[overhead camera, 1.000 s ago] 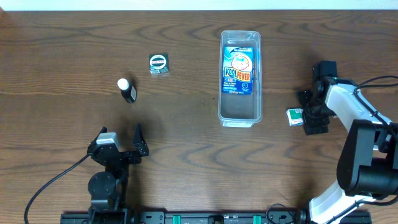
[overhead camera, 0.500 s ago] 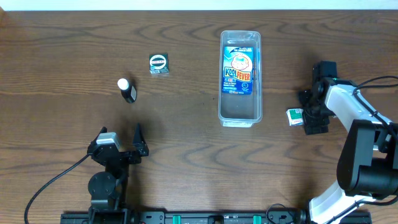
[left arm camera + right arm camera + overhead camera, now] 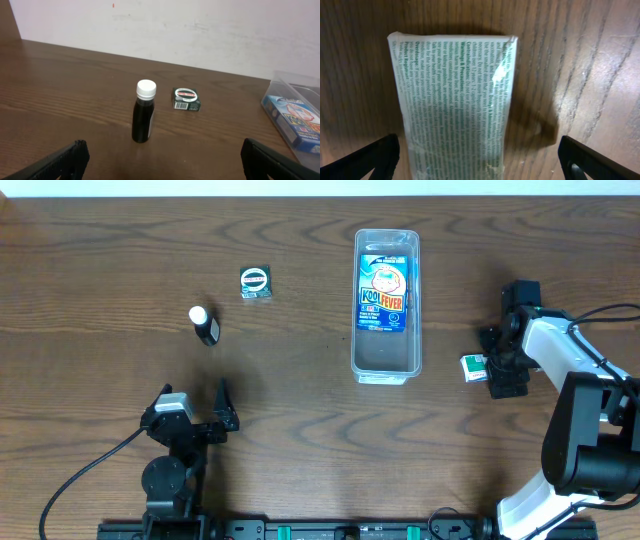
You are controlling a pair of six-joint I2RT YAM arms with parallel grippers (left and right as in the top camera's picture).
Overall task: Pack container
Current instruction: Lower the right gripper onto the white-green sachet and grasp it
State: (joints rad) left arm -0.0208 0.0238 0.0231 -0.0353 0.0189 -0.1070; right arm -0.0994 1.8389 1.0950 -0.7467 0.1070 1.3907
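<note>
The clear container (image 3: 386, 360) stands upright at the table's centre right and holds a blue "Koo Fever" box (image 3: 384, 298); its corner also shows in the left wrist view (image 3: 295, 85). My right gripper (image 3: 497, 367) is open, low over a small green-and-white packet (image 3: 473, 366), which fills the right wrist view (image 3: 452, 95) between the spread fingers. My left gripper (image 3: 195, 412) is open and empty near the front left. A dark bottle with a white cap (image 3: 205, 325) (image 3: 144, 118) and a small green box (image 3: 256, 283) (image 3: 186, 99) stand ahead of it.
The wooden table (image 3: 300, 410) carries only these items. A pale wall (image 3: 200, 30) runs along the far edge. Cables trail from the left gripper's wrist and along the right arm.
</note>
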